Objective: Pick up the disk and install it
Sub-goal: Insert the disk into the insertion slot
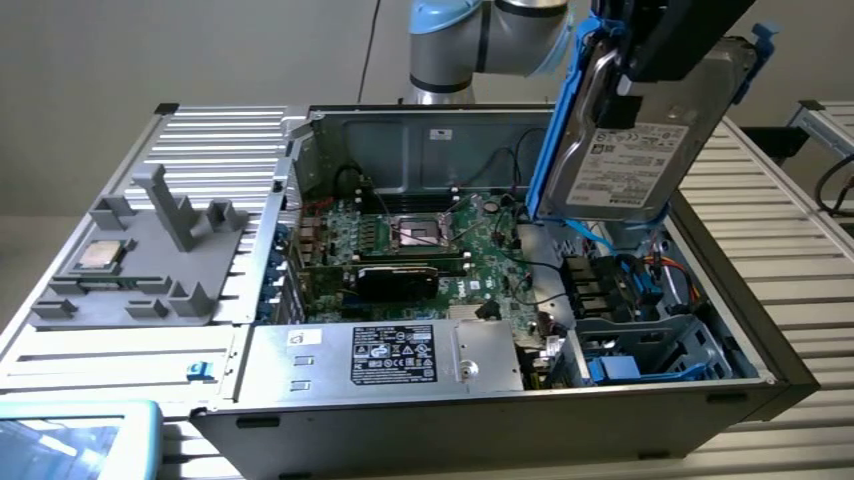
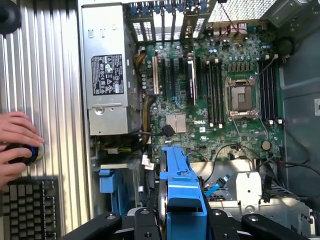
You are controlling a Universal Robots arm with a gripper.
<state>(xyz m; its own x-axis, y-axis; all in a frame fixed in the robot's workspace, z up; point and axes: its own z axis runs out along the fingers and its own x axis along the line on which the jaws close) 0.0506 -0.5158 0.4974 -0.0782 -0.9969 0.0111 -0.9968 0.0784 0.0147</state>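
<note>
Disk (image 1: 627,150) was held clamped by the gripper (image 1: 661,60), gripped at its upper end and hung on edge, slightly tilted, above the far right part of the open computer case (image 1: 467,430), toward the exterior view's right. A white printed label was borne on its silver-grey metal face, and blue carrier rails (image 2: 182,185) were fitted along its sides. Below it the motherboard (image 1: 441,255) was exposed. A grey power supply (image 1: 387,355) with a black label was mounted nearer.

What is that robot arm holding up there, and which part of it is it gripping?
The rectangular silver-grey metal hard drive with blue plastic rails, clamped at its upper end by the black gripper, hanging above the open computer case.
</note>
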